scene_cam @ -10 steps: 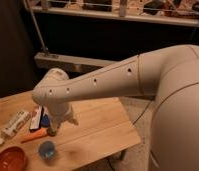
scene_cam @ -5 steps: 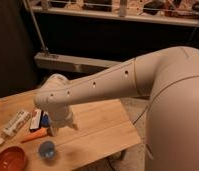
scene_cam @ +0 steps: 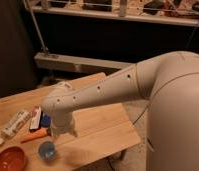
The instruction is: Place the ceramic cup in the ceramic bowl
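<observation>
cup (scene_cam: 46,149) upright on table (scene_cam: 100,127) | bowl (scene_cam: 9,159) left of cup, apart | gripper (scene_cam: 60,133) just up-right of cup, opening cannot tell | tube (scene_cam: 14,125) behind cup, print illegible

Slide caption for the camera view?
Gripper hangs above the wooden table beside the light-blue ceramic cup, with the orange-red ceramic bowl at the near-left corner.

Your wooden table (scene_cam: 103,125) carries a white tube (scene_cam: 15,124) lying slanted near its nine o'clock edge. At the tube's three o'clock you see a flat dark blue rectangle (scene_cam: 45,120), and at its five o'clock an orange carrot-shaped object (scene_cam: 33,136). The tool (scene_cam: 62,134) hangs at the carrot's three o'clock. Beyond the table, at twelve o'clock, runs a metal rail (scene_cam: 83,62).
</observation>
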`<state>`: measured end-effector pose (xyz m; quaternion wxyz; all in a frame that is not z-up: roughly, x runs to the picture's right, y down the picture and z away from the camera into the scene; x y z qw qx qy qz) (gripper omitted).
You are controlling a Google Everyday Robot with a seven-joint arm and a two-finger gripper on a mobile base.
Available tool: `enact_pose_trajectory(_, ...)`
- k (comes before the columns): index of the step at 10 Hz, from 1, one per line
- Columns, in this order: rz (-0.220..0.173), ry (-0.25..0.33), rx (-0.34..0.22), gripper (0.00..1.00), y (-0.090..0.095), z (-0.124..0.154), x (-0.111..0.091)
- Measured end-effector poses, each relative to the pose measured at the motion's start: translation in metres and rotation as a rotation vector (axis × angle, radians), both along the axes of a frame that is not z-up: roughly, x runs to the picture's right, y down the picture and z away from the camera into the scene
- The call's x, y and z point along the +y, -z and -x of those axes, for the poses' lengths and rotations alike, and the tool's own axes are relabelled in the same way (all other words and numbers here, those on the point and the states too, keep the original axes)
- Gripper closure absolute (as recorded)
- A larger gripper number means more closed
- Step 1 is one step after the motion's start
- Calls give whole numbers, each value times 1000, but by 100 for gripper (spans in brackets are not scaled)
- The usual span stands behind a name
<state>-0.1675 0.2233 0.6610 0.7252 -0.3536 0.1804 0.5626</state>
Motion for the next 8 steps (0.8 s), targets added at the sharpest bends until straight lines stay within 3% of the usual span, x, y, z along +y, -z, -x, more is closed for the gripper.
enact_pose_trajectory(4,62,7,-71,35,-12,20,38)
enact_pose_trajectory(8,79,59,-159,35,-28,57,62)
